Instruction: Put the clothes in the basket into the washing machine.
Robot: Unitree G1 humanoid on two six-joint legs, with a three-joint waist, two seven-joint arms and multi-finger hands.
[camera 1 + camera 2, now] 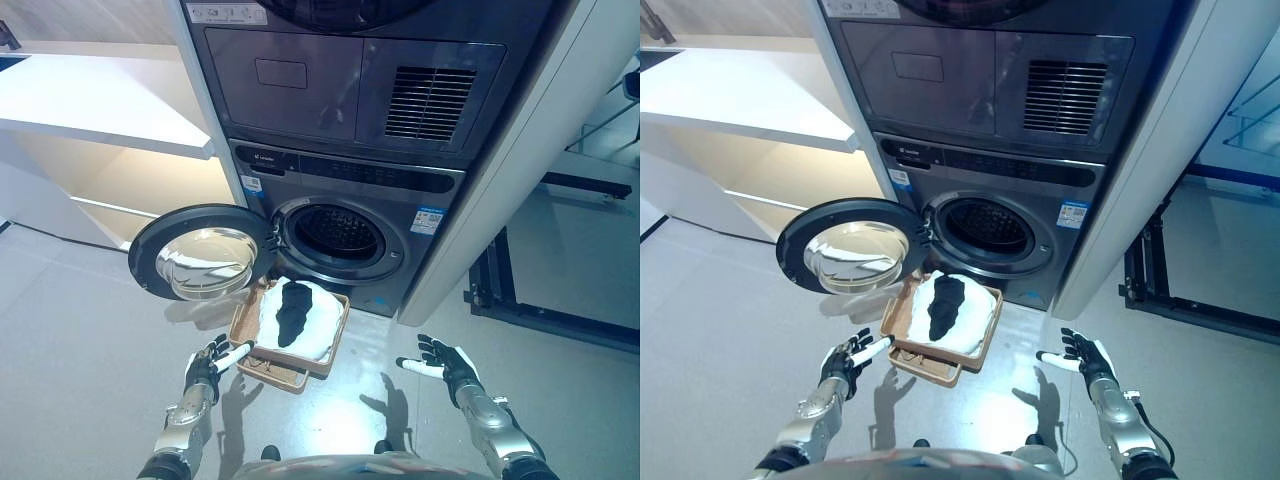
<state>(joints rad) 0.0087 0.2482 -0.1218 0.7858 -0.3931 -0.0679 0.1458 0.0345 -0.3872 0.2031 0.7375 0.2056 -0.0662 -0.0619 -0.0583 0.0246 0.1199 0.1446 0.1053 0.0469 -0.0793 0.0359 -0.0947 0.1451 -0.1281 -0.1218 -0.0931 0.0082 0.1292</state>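
A brown basket point(247, 325) sits on the floor in front of the washing machine point(340, 185). It holds a white cloth point(315, 322) with a black garment point(293, 310) on top. The machine's round door point(200, 252) is swung open to the left, and the drum point(338, 231) looks dark and empty. My left hand point(207, 367) is open just left of the basket's near corner, with nothing in it. My right hand point(441, 364) is open and empty, to the right of the basket and apart from it.
A white shelf unit point(100, 115) stands to the left of the machine. A white panel point(510, 180) borders the machine on the right, with a black metal frame point(500, 290) beyond it. Grey floor lies on both sides of the basket.
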